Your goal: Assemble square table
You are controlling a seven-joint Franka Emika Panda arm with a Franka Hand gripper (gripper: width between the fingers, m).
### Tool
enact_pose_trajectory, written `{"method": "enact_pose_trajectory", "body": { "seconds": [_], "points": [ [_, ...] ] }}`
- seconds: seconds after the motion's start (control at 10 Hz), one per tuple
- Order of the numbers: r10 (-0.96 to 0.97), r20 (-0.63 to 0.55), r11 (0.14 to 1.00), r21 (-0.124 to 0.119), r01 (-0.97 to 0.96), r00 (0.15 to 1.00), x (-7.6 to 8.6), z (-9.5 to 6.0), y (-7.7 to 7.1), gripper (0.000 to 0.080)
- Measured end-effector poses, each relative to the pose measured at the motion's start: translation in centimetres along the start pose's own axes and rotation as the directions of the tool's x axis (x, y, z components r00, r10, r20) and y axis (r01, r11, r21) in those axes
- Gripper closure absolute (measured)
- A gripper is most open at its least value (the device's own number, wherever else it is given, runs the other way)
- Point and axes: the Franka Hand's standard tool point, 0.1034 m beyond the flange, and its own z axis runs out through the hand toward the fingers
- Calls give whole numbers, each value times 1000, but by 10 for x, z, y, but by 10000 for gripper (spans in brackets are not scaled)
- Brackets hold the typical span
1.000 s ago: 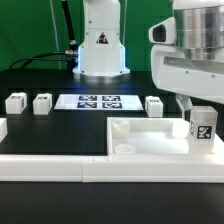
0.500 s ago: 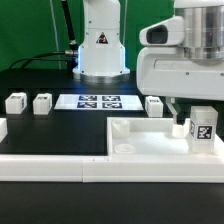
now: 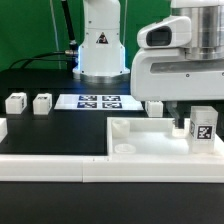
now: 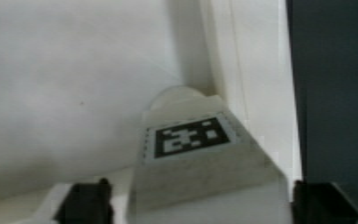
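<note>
Pincer (image 4: 199, 200) low, jaws seemingly apart

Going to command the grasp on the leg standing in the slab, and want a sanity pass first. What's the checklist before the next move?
1. Leg block between the fingers: ok, one finger on each side.
2. Gripper open and empty: ok, a gap shows on both sides of the leg.
3. Leg upright: ok, it stands tag-forward on the square table slab, next to the rim.
4. Leg fixed to the slab or loose: cannot tell.
5. Spare leg blocks out of the way: ok, all three sit off the slab.
6. Finger clearance to the rim: cannot tell.
</note>
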Motion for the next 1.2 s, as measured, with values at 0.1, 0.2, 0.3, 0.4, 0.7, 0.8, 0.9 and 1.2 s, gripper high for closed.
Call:
{"method": "enact_pose_trajectory", "body": {
  "seconds": [0.1, 0.2, 0.3, 0.4, 0.7, 0.8, 0.9, 1.2],
  "points": [
    [47, 0, 999, 0, -47, 999, 0, 0, 0, 423],
    [137, 1, 991, 1, -137, 991, 0, 0, 0, 510],
    [205, 1, 979, 0, -205, 979, 0, 0, 0, 510],
    [270, 1, 963, 1, -270, 963, 0, 0, 0, 509],
    [591, 1, 807, 4, -591, 807, 1, 0, 2, 509],
    [632, -4, 775, 15, -632, 775, 3, 1, 5, 509],
    [677, 8, 735, 32, -677, 736, 2, 0, 7, 509],
    [804, 13, 594, 28, -804, 594, 1, 0, 6, 509]
  ]
}}
